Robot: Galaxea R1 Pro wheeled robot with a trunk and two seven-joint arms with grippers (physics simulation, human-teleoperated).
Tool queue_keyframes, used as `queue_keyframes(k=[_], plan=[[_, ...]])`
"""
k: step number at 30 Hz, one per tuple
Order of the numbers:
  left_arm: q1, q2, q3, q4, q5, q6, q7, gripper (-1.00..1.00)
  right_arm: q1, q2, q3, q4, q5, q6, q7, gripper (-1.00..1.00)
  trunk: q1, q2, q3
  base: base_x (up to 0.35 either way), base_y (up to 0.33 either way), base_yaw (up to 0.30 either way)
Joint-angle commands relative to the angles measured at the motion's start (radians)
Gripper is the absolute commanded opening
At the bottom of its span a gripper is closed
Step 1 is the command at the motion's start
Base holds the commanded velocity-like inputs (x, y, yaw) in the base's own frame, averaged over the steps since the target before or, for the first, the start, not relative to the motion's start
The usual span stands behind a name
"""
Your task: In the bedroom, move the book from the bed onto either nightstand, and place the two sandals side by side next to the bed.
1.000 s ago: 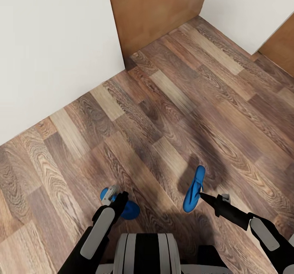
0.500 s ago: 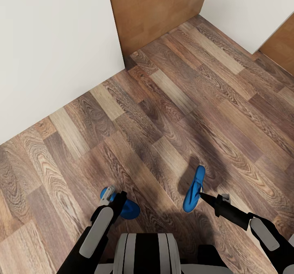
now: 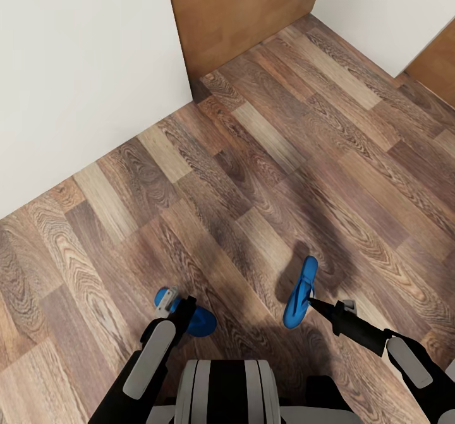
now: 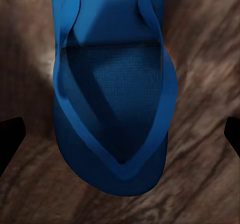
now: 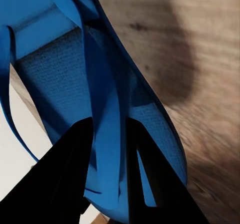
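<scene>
There were two blue sandals: one [image 3: 188, 315] by the left arm, one [image 3: 301, 292] by the right. Two arms showed, and two brown wooden panels.

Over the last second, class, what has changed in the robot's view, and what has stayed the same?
Only the camera shifted slightly: the floor, wall and door slid a little in the picture, so the robot is moving. The right gripper stays clamped on one sandal's strap, held off the floor. The left gripper stays with the other sandal; its fingers look spread wide.
</scene>
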Motion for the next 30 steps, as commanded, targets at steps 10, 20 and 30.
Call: queue_keyframes(k=[10, 20, 30], plan=[[0.0, 0.0, 0.001, -0.001, 0.001, 0.005, 0.004, 1.0, 0.0, 0.0, 0.0, 0.0, -0.006, 0.006, 0.002, -1.0, 0.001, -0.001, -0.012, 0.0, 0.0, 0.0], [0.0, 0.0, 0.001, -0.001, 0.001, 0.005, 0.004, 1.0, 0.0, 0.0, 0.0, 0.0, -0.006, 0.006, 0.002, -1.0, 0.002, -0.001, -0.02, 0.0, 0.0, 0.0], [0.0, 0.0, 0.001, -0.001, 0.001, 0.005, 0.004, 1.0, 0.0, 0.0, 0.0, 0.0, -0.006, 0.006, 0.002, -1.0, 0.004, -0.002, -0.035, 0.0, 0.0, 0.0]])
